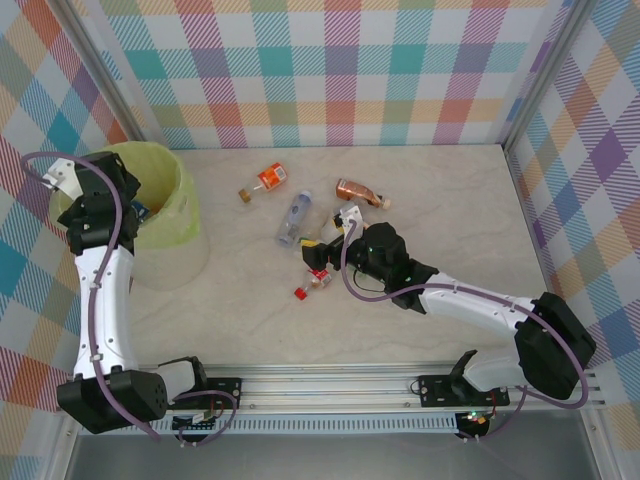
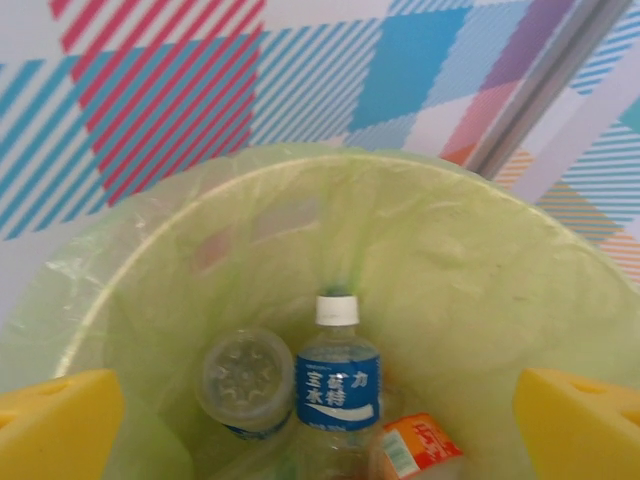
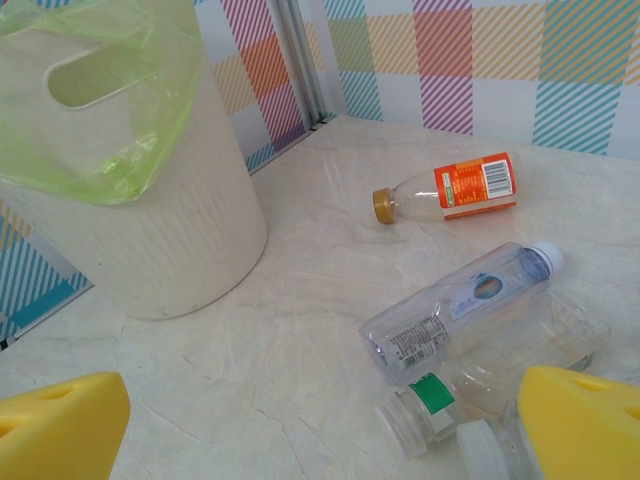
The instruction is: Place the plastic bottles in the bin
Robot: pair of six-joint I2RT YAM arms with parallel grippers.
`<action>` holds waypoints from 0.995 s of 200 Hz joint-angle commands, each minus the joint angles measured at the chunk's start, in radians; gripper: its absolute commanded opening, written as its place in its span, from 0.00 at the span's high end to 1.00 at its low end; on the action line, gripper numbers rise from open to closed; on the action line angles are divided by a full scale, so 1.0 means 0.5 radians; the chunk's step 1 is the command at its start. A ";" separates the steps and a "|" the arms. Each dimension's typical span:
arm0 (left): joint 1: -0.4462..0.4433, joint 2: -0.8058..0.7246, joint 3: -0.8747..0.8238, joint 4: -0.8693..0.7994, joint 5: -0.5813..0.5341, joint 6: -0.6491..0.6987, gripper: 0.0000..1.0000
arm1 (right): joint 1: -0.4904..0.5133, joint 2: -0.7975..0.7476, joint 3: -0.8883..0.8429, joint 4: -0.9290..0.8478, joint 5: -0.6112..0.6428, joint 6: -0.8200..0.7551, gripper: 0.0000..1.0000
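- Our right gripper (image 3: 320,420) hangs wide open over the bottles (image 3: 455,310) heaped in the middle of the table (image 3: 250,340); closing here we could pinch two, or roll one away.
- Our left gripper (image 2: 320,420) gapes empty above the bin (image 2: 480,210), at the far-left corner, bottles inside.

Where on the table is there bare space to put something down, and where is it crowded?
Bare: the right side of the table, beyond the brown-labelled bottle; also the strip between the bin and the orange-labelled bottle. Crowded: the bottle cluster at the right gripper.
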 commanded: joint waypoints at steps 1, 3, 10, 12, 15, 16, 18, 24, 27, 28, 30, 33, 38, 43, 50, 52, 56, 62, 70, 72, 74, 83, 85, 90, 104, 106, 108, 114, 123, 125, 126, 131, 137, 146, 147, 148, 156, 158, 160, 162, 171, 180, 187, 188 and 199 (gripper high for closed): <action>-0.080 0.015 0.146 -0.063 0.130 0.037 0.00 | -0.009 0.000 0.044 0.004 0.026 0.047 0.00; -0.094 0.021 0.156 -0.067 0.117 0.047 0.00 | -0.009 0.000 0.043 0.004 0.029 0.051 0.00; -0.161 0.034 0.189 -0.079 0.076 0.077 0.00 | -0.009 -0.002 0.041 0.004 0.034 0.058 0.00; -0.181 0.037 0.199 -0.082 0.066 0.084 0.00 | -0.008 -0.002 0.040 0.004 0.036 0.058 0.00; -0.208 0.043 0.213 -0.083 0.055 0.098 0.00 | -0.007 -0.002 0.039 0.004 0.038 0.060 0.00; -0.217 0.045 0.218 -0.083 0.049 0.103 0.00 | -0.008 -0.003 0.039 0.003 0.041 0.061 0.00; -0.230 0.046 0.224 -0.084 0.041 0.110 0.00 | -0.008 -0.002 0.037 0.004 0.043 0.061 0.00; -0.285 0.052 0.248 -0.079 0.025 0.130 0.00 | -0.009 -0.006 0.037 0.006 0.047 0.064 0.00; -0.310 0.053 0.255 -0.073 0.024 0.136 0.00 | -0.009 -0.008 0.034 0.001 0.051 0.067 0.01; -0.318 0.053 0.259 -0.072 0.021 0.138 0.00 | -0.009 -0.007 0.034 0.001 0.050 0.067 0.00; -0.335 0.056 0.264 -0.068 0.020 0.143 0.00 | -0.009 -0.009 0.034 -0.001 0.053 0.068 0.00; -0.360 0.056 0.275 -0.059 0.022 0.149 0.00 | -0.009 -0.012 0.031 -0.003 0.056 0.070 0.00; -0.403 0.056 0.283 -0.043 0.026 0.161 0.00 | -0.009 -0.015 0.030 -0.005 0.064 0.073 0.00; -0.450 0.057 0.296 -0.025 0.026 0.174 0.00 | -0.009 -0.018 0.023 -0.005 0.074 0.077 0.00; -0.517 0.062 0.317 -0.003 0.025 0.199 0.00 | -0.009 -0.024 0.015 -0.002 0.094 0.086 0.00; -0.535 0.062 0.323 0.002 0.029 0.207 0.00 | -0.009 -0.025 0.011 -0.004 0.101 0.088 0.00; -0.568 0.066 0.334 0.019 0.034 0.234 0.00 | -0.009 -0.032 0.006 -0.005 0.118 0.092 0.00; -0.629 0.074 0.348 0.040 0.041 0.270 0.00 | -0.009 -0.039 -0.003 -0.007 0.138 0.102 0.00; -0.717 0.091 0.369 0.067 0.057 0.307 0.00 | -0.009 -0.050 -0.015 -0.018 0.179 0.115 0.00; -0.736 0.094 0.373 0.077 0.062 0.318 0.00 | -0.008 -0.055 -0.017 -0.021 0.190 0.118 0.00; -0.755 0.100 0.379 0.085 0.068 0.325 0.00 | -0.009 -0.059 -0.020 -0.023 0.199 0.121 0.00; -0.847 0.129 0.397 0.116 0.125 0.379 0.00 | -0.009 -0.073 -0.028 -0.050 0.255 0.140 0.00; -0.859 0.136 0.401 0.118 0.142 0.389 0.00 | -0.009 -0.078 -0.031 -0.055 0.270 0.145 0.00; -0.909 0.162 0.417 0.125 0.180 0.414 0.00 | -0.009 -0.086 -0.037 -0.071 0.302 0.153 0.00; -1.013 0.267 0.474 0.116 0.314 0.483 0.00 | -0.009 -0.116 -0.055 -0.114 0.384 0.180 0.00; -1.024 0.288 0.483 0.114 0.332 0.493 0.00 | -0.009 -0.123 -0.060 -0.120 0.396 0.185 0.00; -1.035 0.308 0.492 0.111 0.353 0.504 0.00 | -0.010 -0.127 -0.064 -0.124 0.404 0.190 0.00; -1.064 0.372 0.515 0.100 0.411 0.536 0.00 | -0.008 -0.140 -0.078 -0.137 0.433 0.202 0.00; -1.101 0.476 0.552 0.071 0.532 0.604 0.00 | -0.009 -0.163 -0.095 -0.161 0.469 0.224 0.00; -1.108 0.505 0.560 0.064 0.560 0.620 0.00 | -0.008 -0.166 -0.100 -0.164 0.478 0.230 0.00; -1.111 0.519 0.564 0.059 0.575 0.627 0.00 | -0.009 -0.169 -0.102 -0.169 0.480 0.233 0.00; -1.129 0.584 0.583 0.044 0.627 0.654 0.00 | -0.009 -0.183 -0.111 -0.179 0.491 0.246 0.00; -1.148 0.667 0.612 0.017 0.679 0.671 0.00 | -0.009 -0.197 -0.124 -0.192 0.506 0.262 0.00; -1.169 0.791 0.666 -0.035 0.722 0.687 0.00 | -0.009 -0.218 -0.144 -0.209 0.520 0.291 0.00; -1.171 0.804 0.670 -0.039 0.727 0.688 0.00 | -0.009 -0.220 -0.146 -0.211 0.521 0.296 0.00; -1.174 0.817 0.677 -0.043 0.729 0.690 0.00 | -0.009 -0.223 -0.148 -0.212 0.523 0.299 0.00; -1.190 0.928 0.715 -0.086 0.734 0.703 0.00 | -0.008 -0.244 -0.168 -0.225 0.532 0.326 0.00; -1.193 0.949 0.734 -0.100 0.736 0.706 0.00 | -0.009 -0.247 -0.172 -0.227 0.537 0.332 0.00; -1.196 0.981 0.748 -0.112 0.735 0.713 0.00 | -0.009 -0.252 -0.175 -0.230 0.537 0.338 0.00; -1.201 1.006 0.761 -0.121 0.734 0.720 0.00 | -0.009 -0.256 -0.181 -0.235 0.537 0.344 0.00; -1.218 1.114 0.813 -0.162 0.730 0.757 0.00 | -0.008 -0.277 -0.197 -0.251 0.545 0.369 0.00; -1.228 1.200 0.828 -0.154 0.713 0.797 0.00 | -0.009 -0.298 -0.211 -0.273 0.550 0.388 0.00; -1.228 1.248 0.812 -0.110 0.708 0.844 0.00 | -0.009 -0.310 -0.220 -0.291 0.556 0.399 0.00; -1.228 1.254 0.806 -0.098 0.706 0.856 0.00 | -0.009 -0.315 -0.223 -0.294 0.556 0.399 0.00; -1.224 1.307 0.724 0.018 0.665 0.956 0.00 | -0.009 -0.345 -0.236 -0.330 0.570 0.414 0.00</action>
